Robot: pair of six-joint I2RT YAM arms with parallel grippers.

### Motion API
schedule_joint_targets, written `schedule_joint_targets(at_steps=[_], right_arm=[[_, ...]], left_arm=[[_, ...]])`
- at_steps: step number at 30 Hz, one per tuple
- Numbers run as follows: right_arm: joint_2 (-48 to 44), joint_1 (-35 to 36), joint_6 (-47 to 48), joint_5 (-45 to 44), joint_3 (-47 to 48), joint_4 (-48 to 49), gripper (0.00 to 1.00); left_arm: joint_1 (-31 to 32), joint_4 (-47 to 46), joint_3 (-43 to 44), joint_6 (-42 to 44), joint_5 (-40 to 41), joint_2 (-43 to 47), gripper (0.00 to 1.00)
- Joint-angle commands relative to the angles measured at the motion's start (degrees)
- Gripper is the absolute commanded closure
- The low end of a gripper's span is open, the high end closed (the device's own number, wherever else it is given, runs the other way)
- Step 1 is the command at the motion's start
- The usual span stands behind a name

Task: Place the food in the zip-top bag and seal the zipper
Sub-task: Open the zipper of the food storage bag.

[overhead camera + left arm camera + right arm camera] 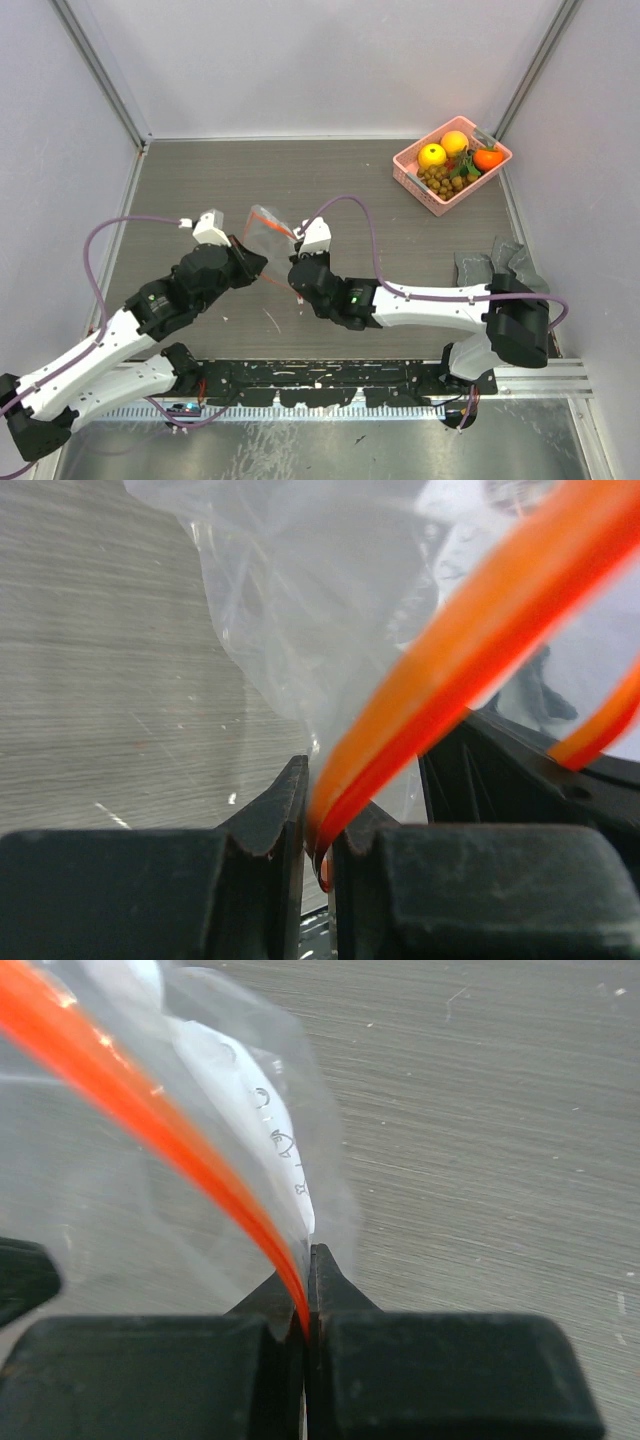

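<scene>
Left wrist: left claw [325, 805] pinches zipper [480, 630].

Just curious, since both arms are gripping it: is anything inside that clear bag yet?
No fruit shows through the zip-top bag, only the table behind; the food sits in the pink basket. The parts pinched in the left gripper and right gripper are the bag's orange zip edge.

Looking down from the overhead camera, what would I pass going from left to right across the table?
First the left claw, then the zip-top bag that both claws grip, then the right claw, and far over to the right the pink basket.
</scene>
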State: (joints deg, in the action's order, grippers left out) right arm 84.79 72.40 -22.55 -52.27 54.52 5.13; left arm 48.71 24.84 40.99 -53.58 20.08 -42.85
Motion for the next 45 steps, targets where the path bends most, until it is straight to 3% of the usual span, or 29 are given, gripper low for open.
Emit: schedule_joint_targets(at_steps=[1,13,24,29,37,45], right_arm=[[-2.83,-1.84,-7.7,9.53,3.63,0.11,1.0],[1.62,-10.81,-21.76,27.64,3.37,4.84,1.0],[7.48,-18.92,-31.19,38.66,-4.59,13.03,1.0],[10.42,-21.45,-32.87,41.3,-7.64,16.88,0.99],[11.33,-24.9,-28.91,42.63,-9.41,16.46,0.87],[7.33,-24.94,-21.08,47.69,-7.11,15.67,0.65]], left_arm=[[0.12,11.49,10.7,7.77,6.31,0.08,1.0],[0.1,35.04,35.03,21.88,9.9,-13.34,1.0],[-2.79,37.5,41.72,33.35,-0.63,-32.64,1.0],[-3.84,38.24,45.21,36.47,-1.66,-39.41,1.0],[-6.0,30.49,41.62,41.59,-3.22,-41.16,1.0],[-8.08,27.26,38.77,43.09,-6.77,-43.07,1.0]])
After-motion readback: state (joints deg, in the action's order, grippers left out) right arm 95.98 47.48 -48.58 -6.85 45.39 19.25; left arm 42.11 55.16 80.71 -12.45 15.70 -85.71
